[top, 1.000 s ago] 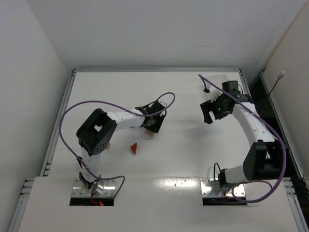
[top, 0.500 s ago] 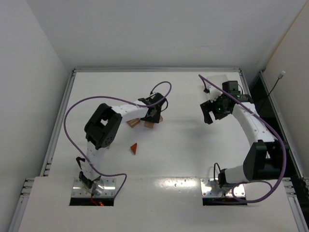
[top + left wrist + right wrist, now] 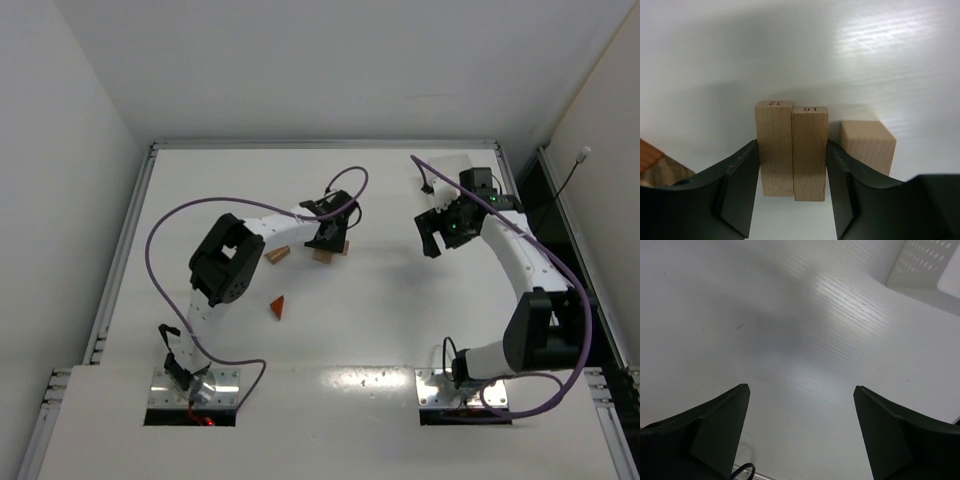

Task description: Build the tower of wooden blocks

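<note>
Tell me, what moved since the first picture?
The left claw, gripping two pale bars, moved farther out across the table and a little rightward. The red wedge and the open right claw stayed put.

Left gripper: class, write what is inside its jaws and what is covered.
The left gripper pinches bar 32 and bar 10, pale, side by side, touching. Its fingers cover their outer sides; anything under them is hidden.

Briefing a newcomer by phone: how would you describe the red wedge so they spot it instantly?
On the white table, look just right of the left arm's black elbow. The reddish-brown triangular wedge lies alone there, nearer the bases and darker than the pale bars in the left gripper.
</note>
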Controlling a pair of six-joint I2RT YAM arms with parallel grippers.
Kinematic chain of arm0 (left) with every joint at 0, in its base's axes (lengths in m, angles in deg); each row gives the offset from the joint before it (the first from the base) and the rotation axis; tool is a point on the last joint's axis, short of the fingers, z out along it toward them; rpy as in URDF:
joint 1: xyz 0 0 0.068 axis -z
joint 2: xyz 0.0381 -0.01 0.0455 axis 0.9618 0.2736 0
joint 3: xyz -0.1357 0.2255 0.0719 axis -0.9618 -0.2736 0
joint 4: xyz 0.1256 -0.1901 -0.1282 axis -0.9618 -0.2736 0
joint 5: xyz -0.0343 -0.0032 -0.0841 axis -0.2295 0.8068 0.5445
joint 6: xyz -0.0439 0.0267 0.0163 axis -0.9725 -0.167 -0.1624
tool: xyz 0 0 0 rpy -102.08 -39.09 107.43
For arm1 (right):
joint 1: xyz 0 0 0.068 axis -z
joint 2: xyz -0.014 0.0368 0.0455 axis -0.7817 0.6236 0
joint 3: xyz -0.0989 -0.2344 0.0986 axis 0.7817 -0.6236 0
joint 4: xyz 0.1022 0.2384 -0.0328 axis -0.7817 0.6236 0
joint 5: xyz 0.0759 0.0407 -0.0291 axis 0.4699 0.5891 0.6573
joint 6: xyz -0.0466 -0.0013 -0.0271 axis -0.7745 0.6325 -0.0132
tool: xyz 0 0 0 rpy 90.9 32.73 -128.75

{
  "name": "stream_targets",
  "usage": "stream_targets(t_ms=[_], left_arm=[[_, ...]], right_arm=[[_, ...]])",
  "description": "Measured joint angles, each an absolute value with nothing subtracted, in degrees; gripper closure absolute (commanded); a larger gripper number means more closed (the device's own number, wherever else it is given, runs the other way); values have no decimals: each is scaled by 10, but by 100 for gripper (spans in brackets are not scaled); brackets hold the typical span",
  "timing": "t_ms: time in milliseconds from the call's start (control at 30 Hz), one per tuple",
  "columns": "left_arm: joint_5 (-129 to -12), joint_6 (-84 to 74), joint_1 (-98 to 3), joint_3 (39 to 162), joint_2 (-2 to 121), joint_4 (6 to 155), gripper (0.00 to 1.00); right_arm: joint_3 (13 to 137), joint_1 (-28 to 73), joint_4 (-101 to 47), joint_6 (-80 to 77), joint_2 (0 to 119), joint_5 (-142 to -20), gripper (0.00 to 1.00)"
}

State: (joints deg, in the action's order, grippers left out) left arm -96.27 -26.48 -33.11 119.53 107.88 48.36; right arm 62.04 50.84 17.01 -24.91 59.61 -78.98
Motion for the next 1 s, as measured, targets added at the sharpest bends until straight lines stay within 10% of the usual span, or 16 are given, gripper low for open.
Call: stream_targets(t_ms=[800,1000], left_arm=[[-984,-320,-371,1192,1079,478,100],[-985,-319,-371,1193,1079,478,79]], right_arm=[[642,503,174,-242,623,-790,17],[643,501,174,-241,623,-790,17]])
